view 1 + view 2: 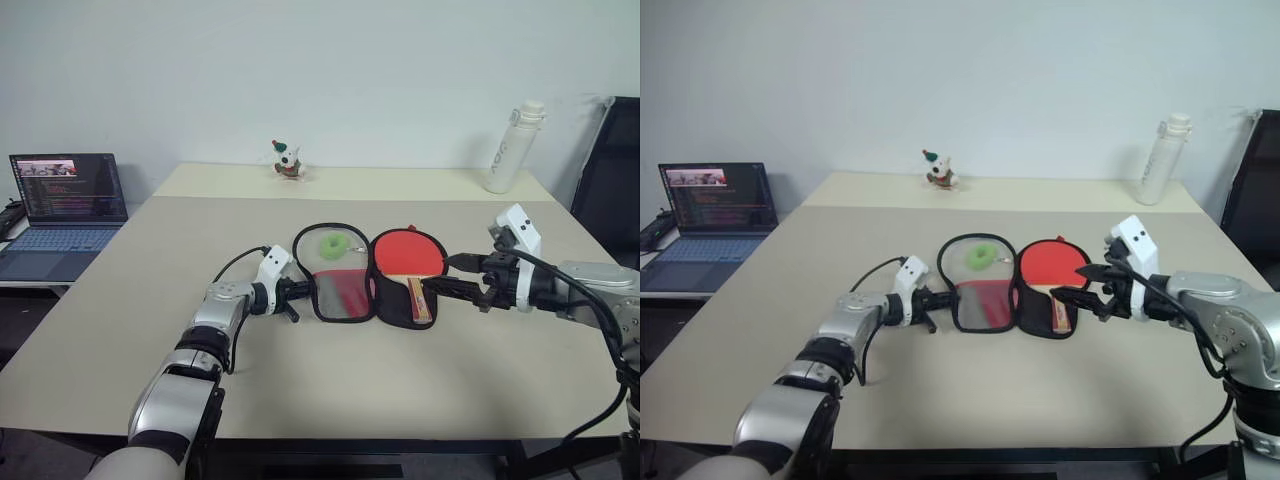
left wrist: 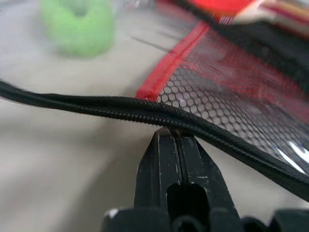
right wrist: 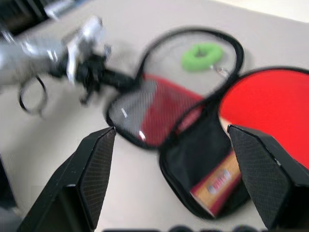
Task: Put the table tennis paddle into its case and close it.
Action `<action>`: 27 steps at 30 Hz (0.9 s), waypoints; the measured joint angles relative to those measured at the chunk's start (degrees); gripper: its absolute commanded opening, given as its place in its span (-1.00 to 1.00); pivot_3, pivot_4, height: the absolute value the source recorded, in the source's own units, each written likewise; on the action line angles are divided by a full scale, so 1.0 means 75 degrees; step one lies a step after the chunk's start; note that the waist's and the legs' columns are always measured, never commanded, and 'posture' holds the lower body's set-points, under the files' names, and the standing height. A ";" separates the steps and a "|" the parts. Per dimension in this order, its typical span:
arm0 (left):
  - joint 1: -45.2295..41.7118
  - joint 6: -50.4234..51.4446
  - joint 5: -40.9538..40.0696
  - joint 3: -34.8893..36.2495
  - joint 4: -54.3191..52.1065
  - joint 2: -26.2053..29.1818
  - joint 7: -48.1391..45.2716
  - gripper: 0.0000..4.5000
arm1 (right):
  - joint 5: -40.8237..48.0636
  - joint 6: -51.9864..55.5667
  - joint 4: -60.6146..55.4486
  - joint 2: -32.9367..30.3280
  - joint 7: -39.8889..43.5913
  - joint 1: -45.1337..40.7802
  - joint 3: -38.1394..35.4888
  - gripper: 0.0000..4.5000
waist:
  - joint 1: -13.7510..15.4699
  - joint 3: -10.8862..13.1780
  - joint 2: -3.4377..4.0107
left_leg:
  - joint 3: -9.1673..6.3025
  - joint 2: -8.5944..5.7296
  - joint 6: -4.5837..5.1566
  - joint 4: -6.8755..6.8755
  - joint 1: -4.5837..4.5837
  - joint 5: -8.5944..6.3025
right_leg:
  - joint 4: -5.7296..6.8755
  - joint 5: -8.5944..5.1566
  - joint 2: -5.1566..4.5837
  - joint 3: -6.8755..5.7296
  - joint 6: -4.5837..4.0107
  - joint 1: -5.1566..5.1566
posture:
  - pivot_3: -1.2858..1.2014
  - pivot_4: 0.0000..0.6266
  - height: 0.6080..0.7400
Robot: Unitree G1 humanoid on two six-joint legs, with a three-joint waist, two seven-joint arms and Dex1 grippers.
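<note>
- Black zipper rim, red band and black mesh on the case point(image 1: 345, 290).
- Red rubber face, light wooden handle on the table tennis paddle point(image 1: 410, 255).
- Bright green ring point(image 1: 331, 244).
- White bottle point(image 1: 514, 146).
- Beige table point(image 1: 400, 380).

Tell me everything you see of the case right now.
The case lies open flat on the table, one see-through half and one black fabric half with a zipper rim. The left half has a clear window, red panel and black mesh; the green ring shows at it. The right half holds the paddle. The left gripper meets the left rim, fingers shut.
</note>
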 measured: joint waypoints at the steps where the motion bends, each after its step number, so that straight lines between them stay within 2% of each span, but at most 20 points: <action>1: -0.0160 -0.0057 0.0003 0.0018 0.0121 -0.0016 -0.0006 -0.99 | -0.0069 -0.0142 0.0071 -0.0176 0.0102 0.0085 -0.0002 0.80 | 0.0002 0.0000 0.0000 | 0.0000 -0.0001 0.0000 0.0001 0.0000 0.0000 | 0.0000 0.0000 0.0000 -0.0002 0.0000 0.0000 | 0.03 -0.52 1.00; 5: -0.0948 -0.0259 0.0010 0.0151 0.0401 -0.0295 -0.0200 -0.99 | -0.0127 -0.0447 0.0381 -0.0703 0.0469 0.0296 -0.0107 0.80 | 0.0007 0.0001 -0.0002 | -0.0003 -0.0001 -0.0018 0.0002 -0.0001 0.0011 | 0.0001 0.0000 0.0003 -0.0006 0.0000 0.0000 | 0.03 -0.52 1.00; 9: -0.1798 -0.0470 0.0012 0.0152 0.0527 -0.1037 -0.0414 -0.99 | -0.0126 -0.0546 0.0553 -0.1025 0.0650 0.0482 -0.0148 0.80 | 0.0021 0.0002 -0.0004 | -0.0006 -0.0010 -0.0025 0.0005 -0.0007 0.0015 | -0.0003 -0.0001 0.0024 -0.0004 0.0002 0.0001 | 0.03 -0.52 1.00; 13: -0.2342 -0.0593 0.0066 0.0143 0.0693 -0.1882 -0.0466 -0.99 | -0.0130 -0.0530 0.0898 -0.1067 0.0567 0.0464 -0.0239 0.80 | 0.0019 0.0003 -0.0004 | -0.0004 -0.0012 -0.0025 0.0005 -0.0007 0.0015 | -0.0004 -0.0002 0.0024 0.0000 0.0004 0.0001 | 0.03 -0.52 1.00; 16: -0.2461 -0.0712 0.0120 0.0142 0.0836 -0.2186 -0.0431 -0.99 | -0.0132 -0.0505 0.1046 -0.1084 0.0435 0.0451 -0.0250 0.80 | -0.0046 0.0003 -0.0003 | 0.0008 -0.0001 -0.0028 -0.0001 0.0000 0.0016 | 0.0002 -0.0002 0.0026 0.0002 0.0004 -0.0007 | 0.03 -0.52 1.00; 20: -0.2426 -0.0767 0.0171 0.0149 0.0913 -0.2111 -0.0601 -0.99 | -0.0185 -0.0399 0.1368 -0.0968 0.0041 0.0123 -0.0247 0.80 | -0.0097 0.0003 0.0000 | 0.0019 0.0010 -0.0031 -0.0009 0.0023 0.0019 | 0.0013 -0.0002 0.0026 0.0008 0.0003 -0.0006 | 0.03 -0.52 1.00; 23: -0.2202 -0.0837 0.0168 0.0165 0.0750 -0.1753 -0.0855 -0.99 | -0.0243 -0.0404 0.1576 -0.0754 -0.0143 -0.0027 -0.0131 0.80 | -0.0098 0.0003 0.0000 | 0.0025 0.0012 -0.0032 -0.0009 0.0032 0.0019 | 0.0012 -0.0002 0.0025 0.0010 0.0003 0.0002 | 0.03 -0.52 1.00; 25: -0.1817 -0.0807 0.0098 0.0307 0.0390 -0.1399 -0.1018 -1.00 | -0.0376 -0.0416 0.1877 -0.0393 -0.0284 -0.0141 0.0016 0.96 | -0.0106 0.0002 0.0001 | 0.0032 0.0014 -0.0033 -0.0007 0.0034 0.0019 | 0.0013 -0.0002 0.0021 0.0015 0.0003 0.0002 | 0.03 -0.52 1.00; 27: -0.1185 -0.0548 -0.0112 0.0470 -0.0406 -0.1015 -0.1202 -1.00 | -0.0545 -0.0504 0.2317 0.0012 -0.0428 -0.0274 0.0284 0.99 | -0.0122 0.0001 0.0003 | 0.0036 0.0018 -0.0034 -0.0008 0.0039 0.0020 | 0.0015 -0.0001 0.0018 0.0017 0.0002 0.0005 | 0.03 -0.52 1.00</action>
